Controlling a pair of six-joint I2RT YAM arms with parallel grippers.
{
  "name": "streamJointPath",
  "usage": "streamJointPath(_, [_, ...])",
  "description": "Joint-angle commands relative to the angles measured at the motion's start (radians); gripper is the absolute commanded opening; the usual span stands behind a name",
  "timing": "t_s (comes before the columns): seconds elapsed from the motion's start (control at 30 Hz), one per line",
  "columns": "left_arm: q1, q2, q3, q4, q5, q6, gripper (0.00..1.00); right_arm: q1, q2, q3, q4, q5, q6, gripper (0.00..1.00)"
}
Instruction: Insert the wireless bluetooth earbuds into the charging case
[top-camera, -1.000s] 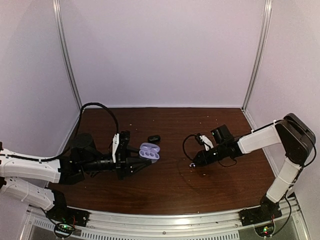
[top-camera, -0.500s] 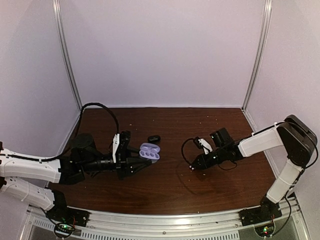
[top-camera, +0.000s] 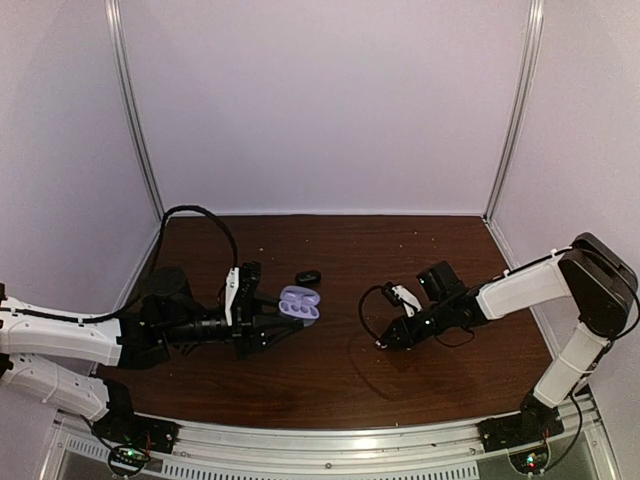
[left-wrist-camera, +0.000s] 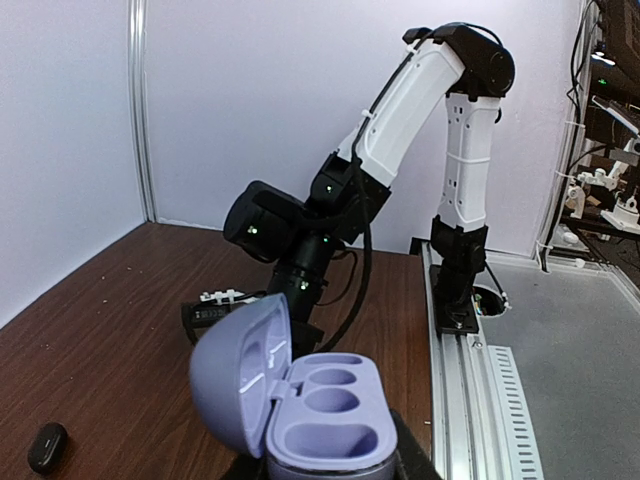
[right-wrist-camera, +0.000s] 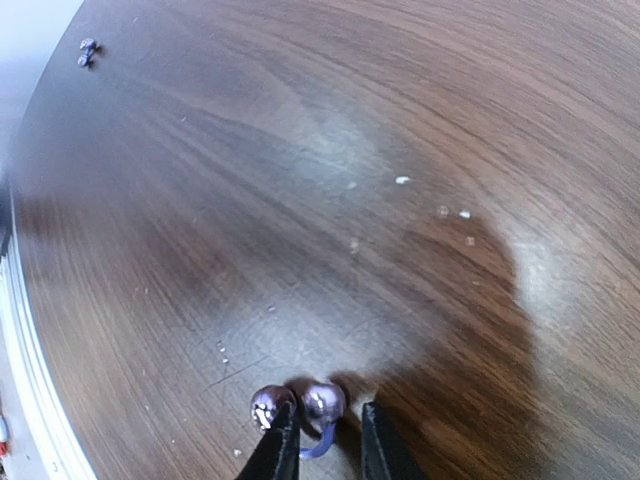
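The charging case (top-camera: 299, 303) is open, with a grey-blue shell, a lavender inside and its lid up. My left gripper (top-camera: 281, 322) is shut on its base. In the left wrist view the case (left-wrist-camera: 322, 420) fills the bottom centre over the gripper (left-wrist-camera: 330, 468), and all four wells are empty. My right gripper (top-camera: 382, 343) is low at the table, right of centre. In the right wrist view one glossy purple earbud, two balls joined by a band, lies on the wood at its tips (right-wrist-camera: 322, 440). One ball (right-wrist-camera: 324, 400) sits between the slightly parted fingers. The other ball (right-wrist-camera: 270, 405) lies just outside the left finger (right-wrist-camera: 281, 443).
A small black oval object (top-camera: 308, 276) lies on the brown table behind the case and shows in the left wrist view (left-wrist-camera: 47, 446). The other earbud lies far off on the wood. White walls and metal posts (top-camera: 133, 110) enclose the table.
My right gripper has moved a little left and toward the near edge, level to the earbud on the table. The left arm and the case have not moved.
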Motion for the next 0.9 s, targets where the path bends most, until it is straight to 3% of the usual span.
streamJointPath(0.0, [0.005, -0.002, -0.009, 0.059, 0.007, 0.019, 0.06, 0.021, 0.002, -0.015, -0.057, 0.007, 0.01, 0.25])
streamJointPath(0.2, [0.005, -0.01, -0.012, 0.059, 0.003, 0.022, 0.06, 0.037, 0.029, 0.007, -0.071, 0.017, -0.003, 0.26])
streamJointPath(0.6, [0.005, -0.026, -0.033, 0.06, -0.015, 0.029, 0.06, 0.087, 0.013, 0.037, -0.125, 0.083, -0.025, 0.1])
streamJointPath(0.87, [0.005, -0.048, -0.091, 0.109, -0.081, 0.111, 0.01, 0.097, -0.062, 0.078, -0.171, 0.11, -0.029, 0.03])
